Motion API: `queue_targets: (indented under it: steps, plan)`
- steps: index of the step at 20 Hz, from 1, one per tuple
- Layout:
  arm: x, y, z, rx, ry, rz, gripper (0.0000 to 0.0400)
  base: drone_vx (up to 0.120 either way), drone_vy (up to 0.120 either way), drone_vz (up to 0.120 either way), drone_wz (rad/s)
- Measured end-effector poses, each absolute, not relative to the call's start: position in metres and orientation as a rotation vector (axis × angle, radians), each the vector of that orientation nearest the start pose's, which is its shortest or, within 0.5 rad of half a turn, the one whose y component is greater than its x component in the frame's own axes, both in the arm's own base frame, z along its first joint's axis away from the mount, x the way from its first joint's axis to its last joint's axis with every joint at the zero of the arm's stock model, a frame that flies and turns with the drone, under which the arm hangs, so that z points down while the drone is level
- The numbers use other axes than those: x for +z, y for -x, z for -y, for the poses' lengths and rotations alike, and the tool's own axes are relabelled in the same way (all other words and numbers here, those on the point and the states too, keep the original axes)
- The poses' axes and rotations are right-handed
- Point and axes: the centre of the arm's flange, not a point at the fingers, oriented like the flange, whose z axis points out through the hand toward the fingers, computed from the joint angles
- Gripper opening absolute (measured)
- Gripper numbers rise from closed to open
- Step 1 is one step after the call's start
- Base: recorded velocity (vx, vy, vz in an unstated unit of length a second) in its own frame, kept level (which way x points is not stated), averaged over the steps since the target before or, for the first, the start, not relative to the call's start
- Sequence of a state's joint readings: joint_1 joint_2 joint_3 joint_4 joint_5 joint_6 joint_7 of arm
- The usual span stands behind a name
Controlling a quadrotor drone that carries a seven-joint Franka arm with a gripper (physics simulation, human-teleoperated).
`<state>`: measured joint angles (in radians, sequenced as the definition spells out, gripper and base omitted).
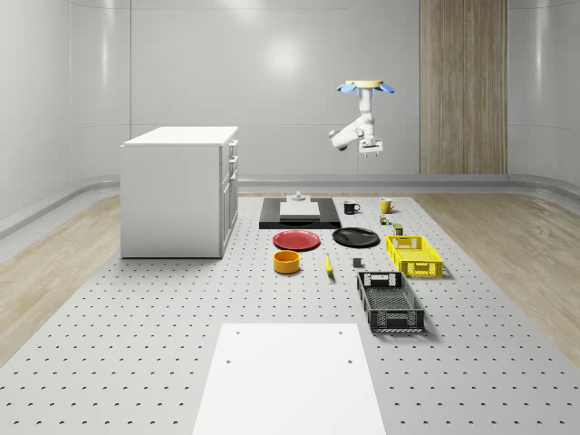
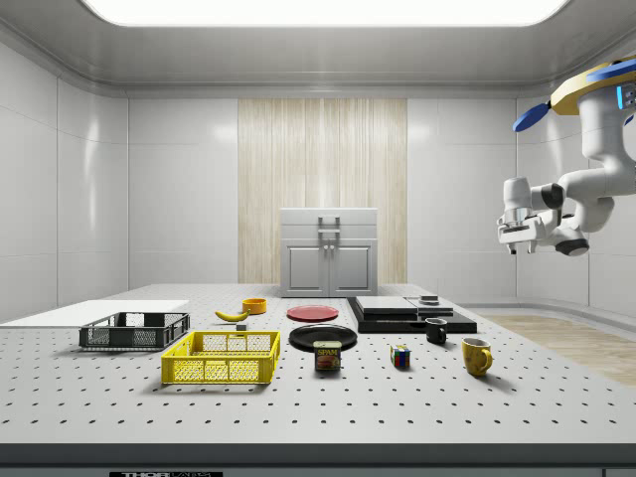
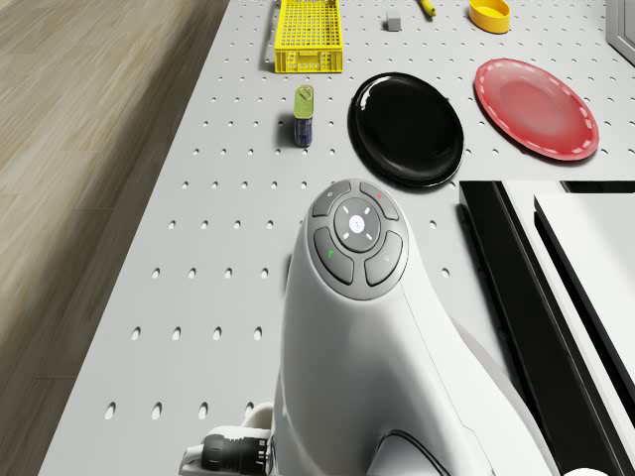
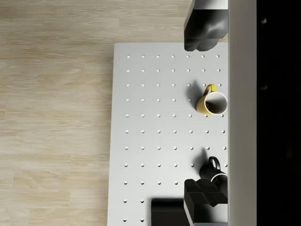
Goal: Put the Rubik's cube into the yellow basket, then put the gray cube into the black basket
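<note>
Gripper: hangs high in the air off the arm under the drone, which hovers over the far end of the table, on the side that carries the mugs. In the wrist view the two dark fingers stand well apart with nothing between them; through that gap the camera looks straight down on the yellow mug and the black mug near the table's far corner.

Rubik's cube: sits on the table between the can and the yellow mug, near the table's long edge that faces the side camera. Untouched.

Governing relation: the cube lies well below the gripper and offset from it toward the baskets' end of the table. In the side view it is down and to the left of the gripper. Judgement: the coming move needs a long descent together with a shift past the yellow mug toward the can; the mug stands near the path and should be cleared.

Yellow basket: beyond the can along the same long edge, holding nothing visible. Black basket follows it toward the near end. Gray cube: on the table just inboard of the yellow basket, apart from it.

Neither placement is made.
</note>
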<state>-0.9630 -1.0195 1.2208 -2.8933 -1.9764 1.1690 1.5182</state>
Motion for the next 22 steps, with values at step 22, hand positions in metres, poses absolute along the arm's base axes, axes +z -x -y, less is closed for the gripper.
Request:
queue_targets:
  steps: [22]
  plan:
    - [0.4908,-0.3068,0.0001,0.784,-0.002,0.003,0.04,0.12,0.009,-0.105,0.0]
